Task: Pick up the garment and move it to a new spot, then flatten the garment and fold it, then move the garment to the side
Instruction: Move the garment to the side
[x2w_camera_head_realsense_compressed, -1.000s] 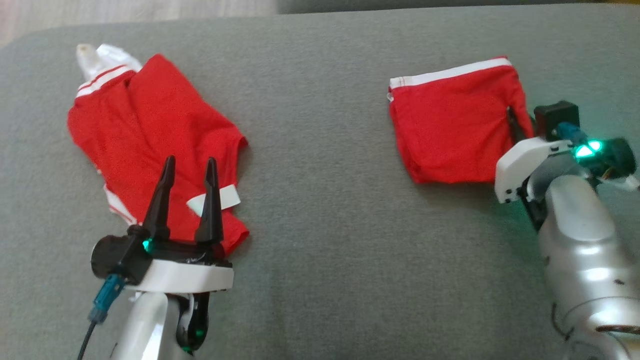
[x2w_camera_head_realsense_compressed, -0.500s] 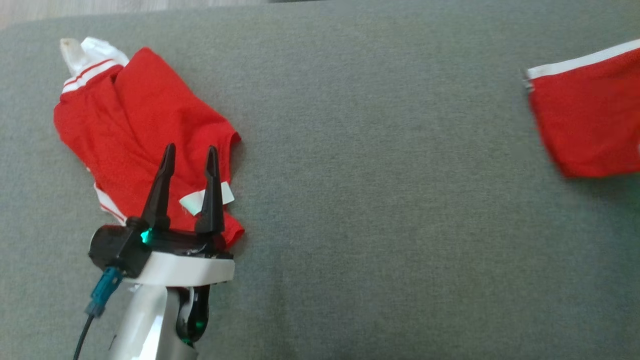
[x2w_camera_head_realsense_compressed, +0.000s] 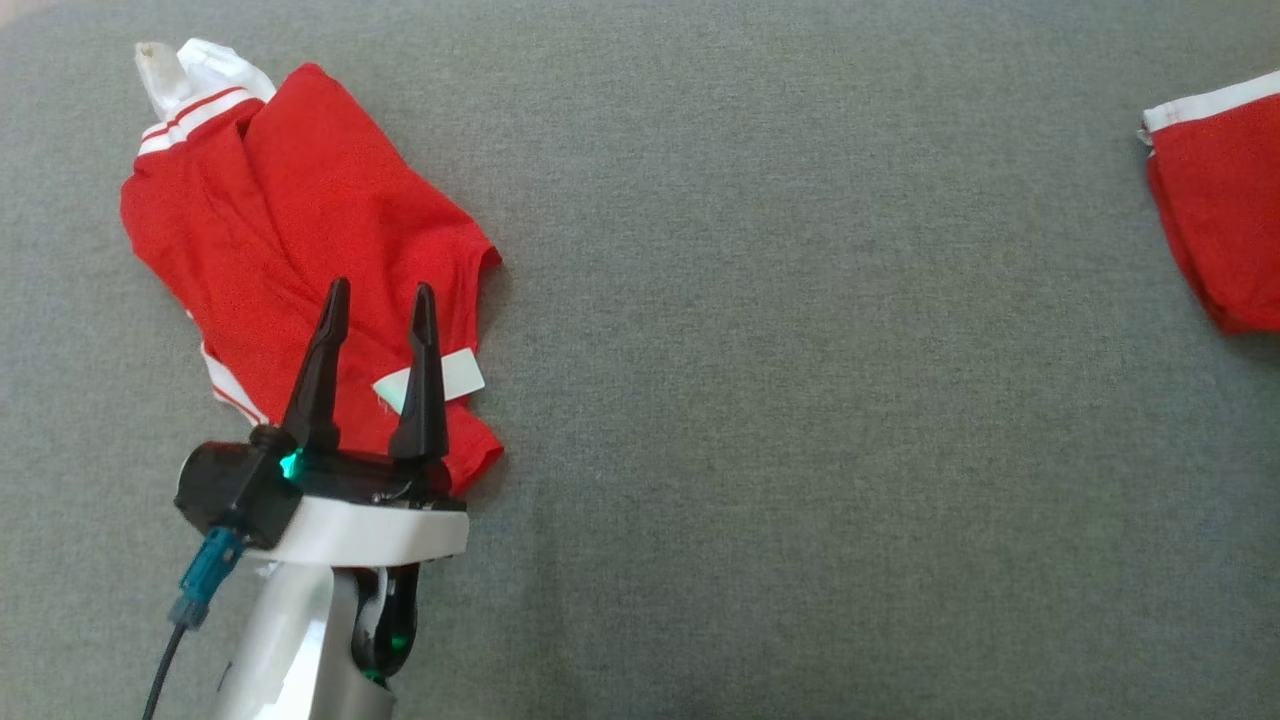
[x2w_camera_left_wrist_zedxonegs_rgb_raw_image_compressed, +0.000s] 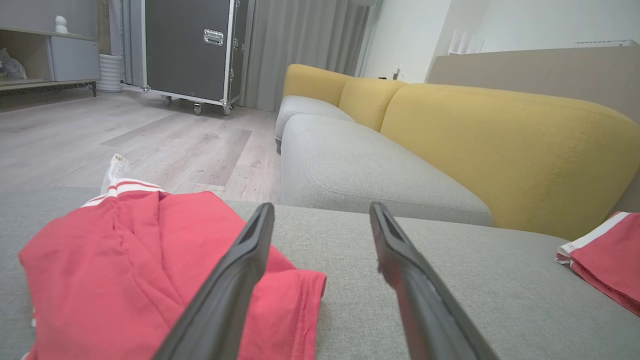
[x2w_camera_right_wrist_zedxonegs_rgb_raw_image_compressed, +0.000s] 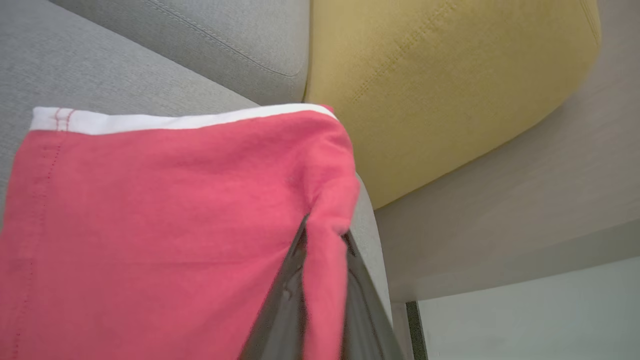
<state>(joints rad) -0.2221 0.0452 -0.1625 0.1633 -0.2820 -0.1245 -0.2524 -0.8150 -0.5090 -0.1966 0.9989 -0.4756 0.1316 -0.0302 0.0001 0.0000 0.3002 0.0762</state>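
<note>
A folded red garment (x2w_camera_head_realsense_compressed: 1225, 220) with a white band lies at the right edge of the grey cushion (x2w_camera_head_realsense_compressed: 760, 380). In the right wrist view my right gripper (x2w_camera_right_wrist_zedxonegs_rgb_raw_image_compressed: 326, 227) is shut on a pinched fold at the edge of this garment (x2w_camera_right_wrist_zedxonegs_rgb_raw_image_compressed: 150, 225). It also appears far right in the left wrist view as the folded garment (x2w_camera_left_wrist_zedxonegs_rgb_raw_image_compressed: 605, 255). A second, crumpled red garment (x2w_camera_head_realsense_compressed: 290, 230) with white stripes lies at the left. My left gripper (x2w_camera_head_realsense_compressed: 380, 288) hovers open over its near part with nothing between its fingers, which frame only a corner of this crumpled garment (x2w_camera_left_wrist_zedxonegs_rgb_raw_image_compressed: 115, 270) in the left wrist view.
Yellow back cushions (x2w_camera_left_wrist_zedxonegs_rgb_raw_image_compressed: 500, 145) line the far side of the sofa, with another grey seat (x2w_camera_left_wrist_zedxonegs_rgb_raw_image_compressed: 360, 170) beyond. A wooden floor (x2w_camera_left_wrist_zedxonegs_rgb_raw_image_compressed: 125, 145) and a wheeled black case (x2w_camera_left_wrist_zedxonegs_rgb_raw_image_compressed: 190, 50) lie past the cushion's left end. The yellow cushion (x2w_camera_right_wrist_zedxonegs_rgb_raw_image_compressed: 440, 85) stands close behind the folded garment.
The folded garment has slid far to the right with my right gripper, and the right arm has left the head view. The head view shifted slightly. The left gripper stayed open in place.
</note>
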